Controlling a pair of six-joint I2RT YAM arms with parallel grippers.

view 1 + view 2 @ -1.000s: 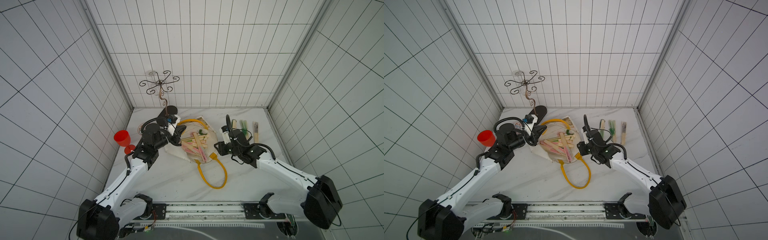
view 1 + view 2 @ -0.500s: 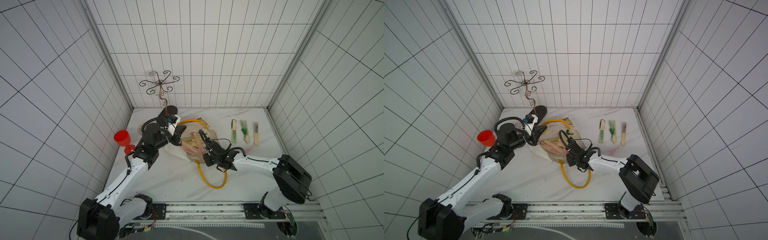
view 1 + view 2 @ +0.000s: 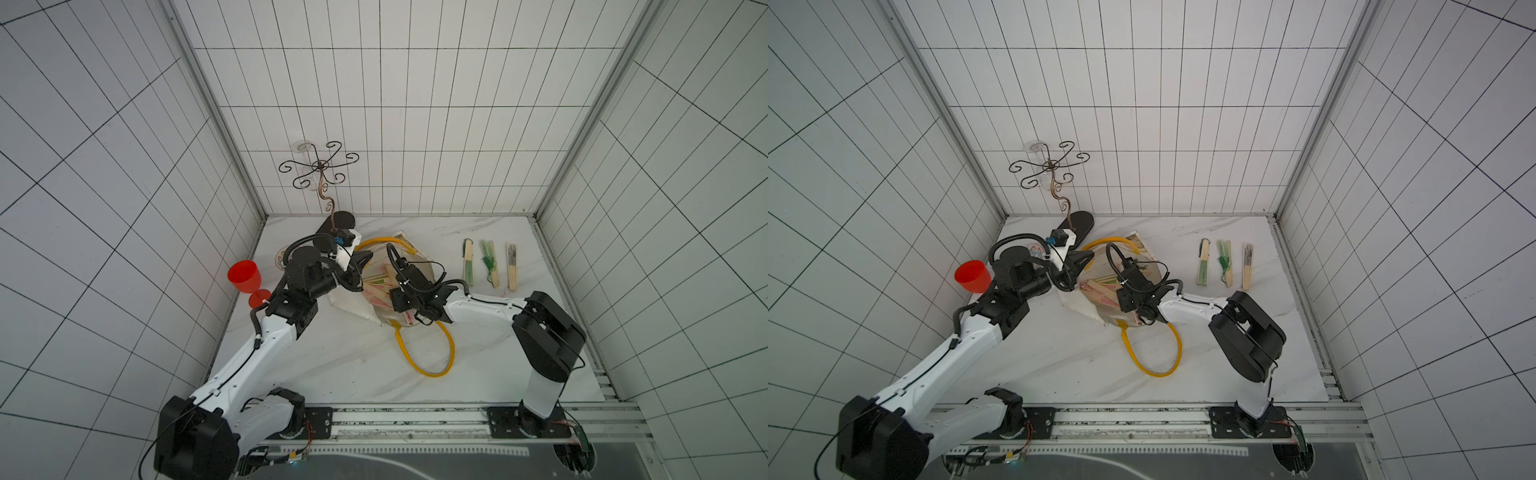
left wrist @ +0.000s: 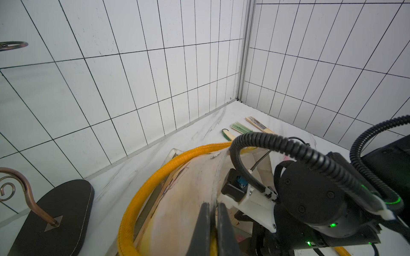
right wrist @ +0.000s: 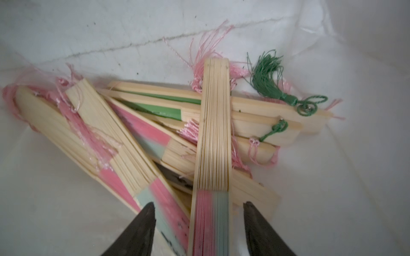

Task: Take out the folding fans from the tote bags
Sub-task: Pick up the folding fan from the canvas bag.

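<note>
The cream tote bag (image 3: 357,309) lies on its side mid-table in both top views, its mouth held up and one yellow handle (image 3: 424,361) looped toward the front. My left gripper (image 4: 213,209) is shut on the bag's upper rim beside the other handle (image 4: 142,195). My right gripper (image 5: 197,207) is inside the bag, open. Its fingertips straddle the paper end of a pink and pale-blue folding fan (image 5: 213,150) without touching it. That fan lies on top of a pile of several more fans (image 5: 137,137) with pink and green tassels. Three fans (image 3: 490,268) lie side by side on the table at the back right.
A red plastic goblet (image 3: 246,277) stands by the left wall, close to my left arm. A wrought-iron stand on a black base (image 3: 340,219) is at the back behind the bag. Tiled walls close in the table on three sides.
My right arm has swung left from beside the laid-out fans into the bag's mouth, and its jaws have spread wider. The left gripper has kept its hold on the rim.
</note>
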